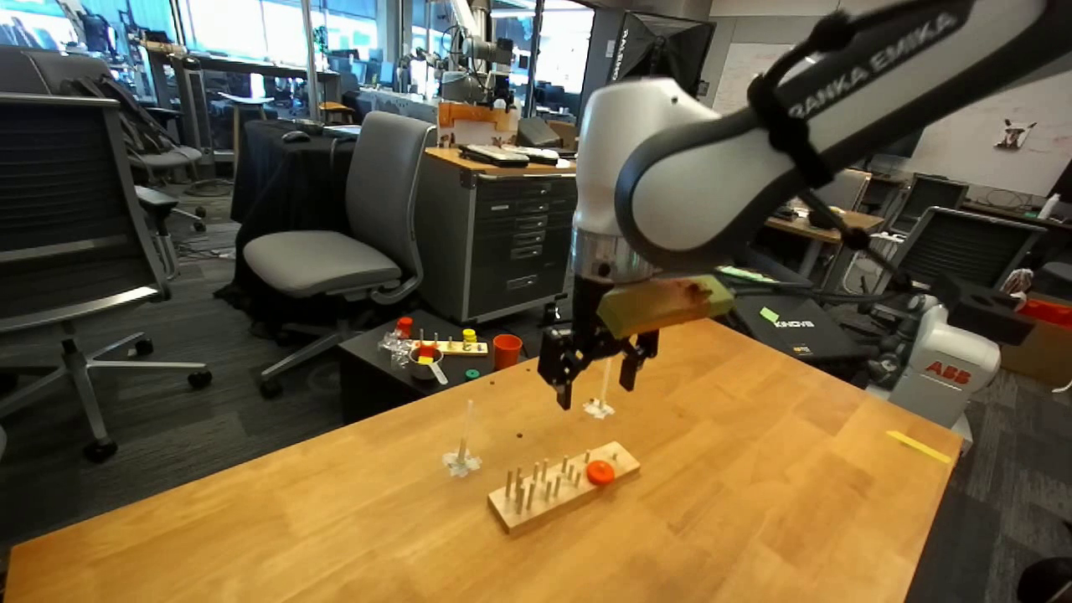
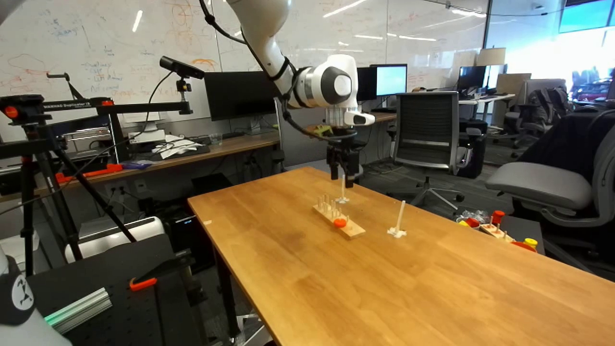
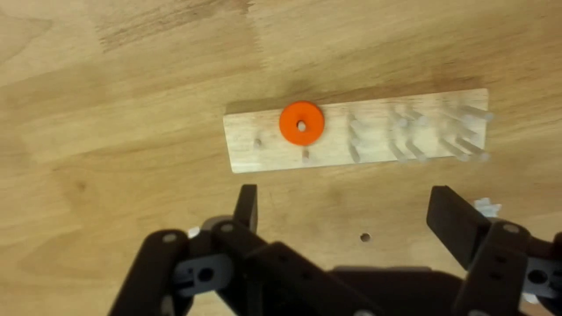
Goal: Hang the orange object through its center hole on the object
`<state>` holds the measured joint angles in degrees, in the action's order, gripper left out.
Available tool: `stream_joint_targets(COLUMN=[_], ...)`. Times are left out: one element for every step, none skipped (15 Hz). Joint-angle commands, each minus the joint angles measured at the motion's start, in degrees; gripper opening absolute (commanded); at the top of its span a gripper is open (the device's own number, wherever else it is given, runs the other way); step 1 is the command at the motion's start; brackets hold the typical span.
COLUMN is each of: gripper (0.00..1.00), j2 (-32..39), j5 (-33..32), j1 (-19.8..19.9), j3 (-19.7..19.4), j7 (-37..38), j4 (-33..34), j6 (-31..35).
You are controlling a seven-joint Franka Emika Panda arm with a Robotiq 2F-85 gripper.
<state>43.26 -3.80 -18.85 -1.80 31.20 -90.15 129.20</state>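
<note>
An orange disc (image 1: 600,474) (image 2: 340,223) (image 3: 309,137) with a centre hole sits on a wooden peg board (image 1: 626,461) (image 2: 354,231) (image 3: 244,159). In the wrist view a peg stands up through the disc's hole. The board's other pegs are bare and rise in groups of different sizes. My gripper (image 1: 596,389) (image 2: 342,180) (image 3: 344,193) is open and empty. It hangs well above the table, and the board lies beyond its fingertips in the wrist view. No part of the disc is hidden except its underside.
Two thin upright sticks are taped to the wooden table (image 1: 754,502): one stick (image 1: 466,431) (image 2: 399,218) stands apart, the other (image 1: 605,382) (image 2: 343,187) close to the gripper in the image. A low black side table holds an orange cup (image 1: 507,352) and a smaller peg board.
</note>
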Motion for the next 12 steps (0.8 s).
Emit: stream_joint_targets(gripper=[1.00, 1.00, 1.00, 1.00, 1.00, 1.00, 1.00, 1.00, 1.00, 1.00, 1.00, 1.00], j2=[-9.8, -11.8, -13.1, -14.5, -15.7, -16.6, -17.4, -15.1, -15.9, -16.3, -16.4, -16.4], j5=[-4.9, -5.6, -6.0, -5.6, -5.2, -4.7, -4.1, -5.3, -5.2, -5.2, -5.2, -5.2], j1=[-2.8, -2.8, -2.5, -1.7, -1.1, -0.4, 0.4, -0.6, -0.1, 0.3, 0.5, 0.7], j3=[-0.3, 0.4, 1.0, 1.9, 2.4, 2.8, 3.2, 2.9, 3.1, 3.3, 3.3, 3.3], j7=[-1.9, -2.7, -3.6, -5.1, -6.3, -7.7, -9.1, -5.7, -6.6, -7.3, -7.6, -7.8], j4=[-2.2, -1.9, -1.5, -1.1, -0.9, -0.8, -0.7, 0.3, 0.3, 0.2, 0.2, 0.1], j6=[-8.2, -10.5, -12.2, -14.0, -15.1, -16.2, -17.5, -15.6, -16.4, -16.8, -16.9, -16.9])
